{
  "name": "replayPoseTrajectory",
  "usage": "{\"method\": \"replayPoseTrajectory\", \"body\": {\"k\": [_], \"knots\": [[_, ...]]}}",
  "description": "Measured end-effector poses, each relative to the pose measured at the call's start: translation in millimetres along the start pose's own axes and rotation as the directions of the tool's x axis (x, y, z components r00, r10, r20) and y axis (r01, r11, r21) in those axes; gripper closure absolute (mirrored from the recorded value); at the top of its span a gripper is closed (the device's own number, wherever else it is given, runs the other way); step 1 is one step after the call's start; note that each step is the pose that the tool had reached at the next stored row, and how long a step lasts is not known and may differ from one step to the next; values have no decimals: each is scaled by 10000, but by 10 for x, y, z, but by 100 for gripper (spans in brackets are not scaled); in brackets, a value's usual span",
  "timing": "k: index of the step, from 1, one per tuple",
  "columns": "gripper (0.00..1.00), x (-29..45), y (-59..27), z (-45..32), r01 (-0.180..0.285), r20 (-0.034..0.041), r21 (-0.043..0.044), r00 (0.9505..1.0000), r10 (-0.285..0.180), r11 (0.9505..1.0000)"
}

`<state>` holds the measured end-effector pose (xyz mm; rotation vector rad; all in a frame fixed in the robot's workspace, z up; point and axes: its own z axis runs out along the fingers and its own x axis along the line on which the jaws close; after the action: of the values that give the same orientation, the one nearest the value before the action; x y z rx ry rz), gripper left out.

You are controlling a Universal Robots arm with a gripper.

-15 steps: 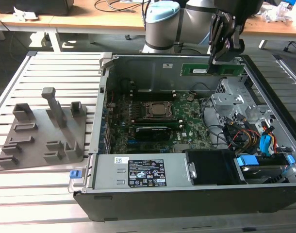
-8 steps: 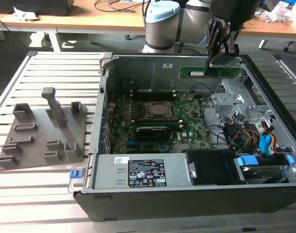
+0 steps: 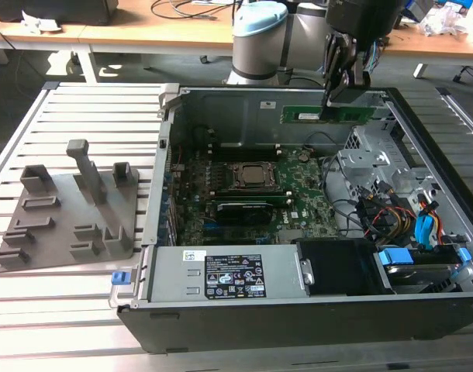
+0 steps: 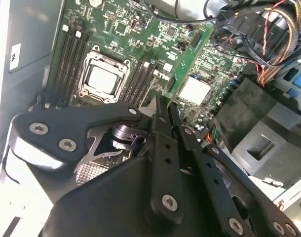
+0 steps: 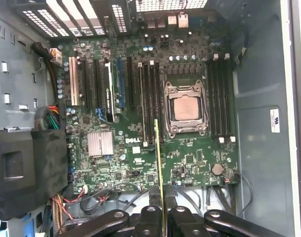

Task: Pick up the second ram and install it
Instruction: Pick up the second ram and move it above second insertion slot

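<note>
Here the end effector [image 3: 335, 99] is clamped on the second ram [image 3: 306, 115] near its middle, holding it on edge above the motherboard [image 3: 295, 203] in the open case; I judge it light, stiff and fragile, best pinched on its flat faces.

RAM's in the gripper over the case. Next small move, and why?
Probably lower it straight down a little. The gripper holds the second ram up near the rim of the case, well above the motherboard; in the first wrist view its edge runs roughly along the memory slots beside the CPU socket.
</note>
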<state>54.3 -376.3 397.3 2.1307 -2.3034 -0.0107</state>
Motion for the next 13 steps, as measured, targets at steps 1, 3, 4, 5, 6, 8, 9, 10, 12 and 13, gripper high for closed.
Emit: {"method": "replayPoseTrajectory", "body": {"k": [1, 3, 4, 5, 6, 8, 9, 10, 12, 13], "knots": [[86, -6, 0, 9, 2, 0, 0, 10000, -2, 10000], [86, -16, 2, 33, 0, 0, 0, 10000, 0, 10000], [86, -19, 2, 40, 0, 0, 0, 10000, 0, 10000], [86, -23, 3, 50, 0, 0, 0, 10000, 0, 10000], [86, -27, 3, 59, 0, -1, 0, 10000, 0, 10000], [86, -36, 6, 84, -1, 1, 0, 10000, 1, 10000], [86, -40, 8, 97, 0, 1, 0, 10000, 0, 10000], [86, -45, 10, 110, 0, 0, 0, 10000, 0, 10000], [86, -51, 15, 127, -1, 0, 0, 10000, 1, 10000], [86, -55, 18, 136, 0, 0, 0, 10000, 0, 10000]]}}
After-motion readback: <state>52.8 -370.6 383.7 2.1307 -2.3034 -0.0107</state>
